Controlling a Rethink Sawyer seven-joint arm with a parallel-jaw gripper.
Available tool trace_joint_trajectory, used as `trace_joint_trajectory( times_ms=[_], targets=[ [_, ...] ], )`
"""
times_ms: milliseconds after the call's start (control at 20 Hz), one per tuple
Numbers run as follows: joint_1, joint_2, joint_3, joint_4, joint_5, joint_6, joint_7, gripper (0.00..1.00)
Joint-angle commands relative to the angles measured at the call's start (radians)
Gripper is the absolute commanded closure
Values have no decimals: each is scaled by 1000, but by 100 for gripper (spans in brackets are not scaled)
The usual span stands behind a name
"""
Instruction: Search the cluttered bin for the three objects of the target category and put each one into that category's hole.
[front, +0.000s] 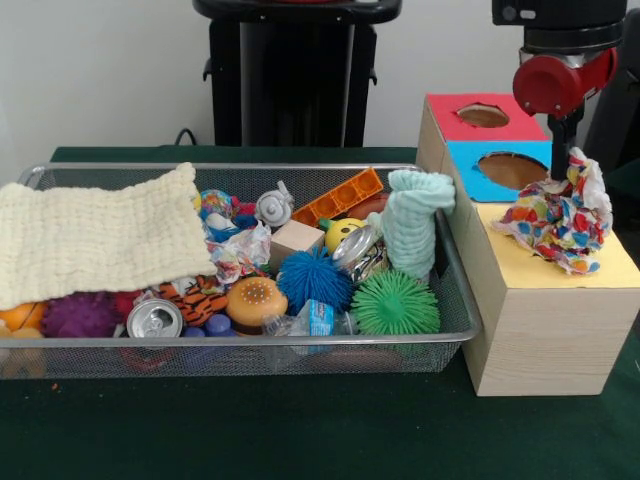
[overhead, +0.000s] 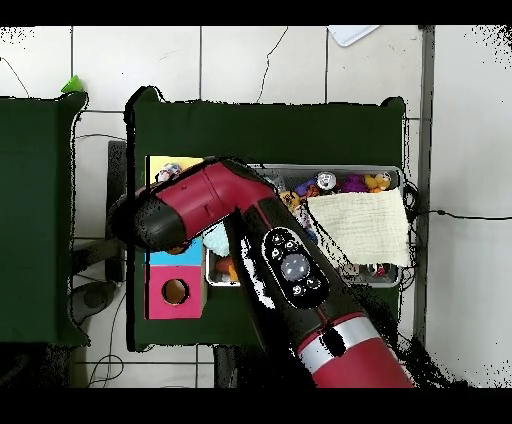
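A printed cloth (front: 560, 220) is lying crumpled on the wooden box's (front: 540, 330) yellow section, covering the hole. Another (front: 238, 252) is sitting in the bin (front: 240, 352) at 9 o'clock of the box. Green table (front: 320, 430), tiled floor (overhead: 250, 60). The arm (front: 562, 80) is reaching down onto the cloth; the gripper is closed on it.

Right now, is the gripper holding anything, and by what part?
It looks so: the gripper reaches into the top of a patterned cloth bunched over the yellow part of the wooden box. The fingertips are hidden in its folds, closed on the cloth.
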Motion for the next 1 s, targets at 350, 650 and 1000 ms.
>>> trace_joint_trajectory(
  times_ms=[350, 650, 1000],
  targets=[
    [84, 111, -194, -18, -139, 9, 87, 100],
    [96, 131, -207, -35, -135, -24, 94, 100],
    [103, 136, -198, -34, -104, -19, 83, 100]
  ],
)
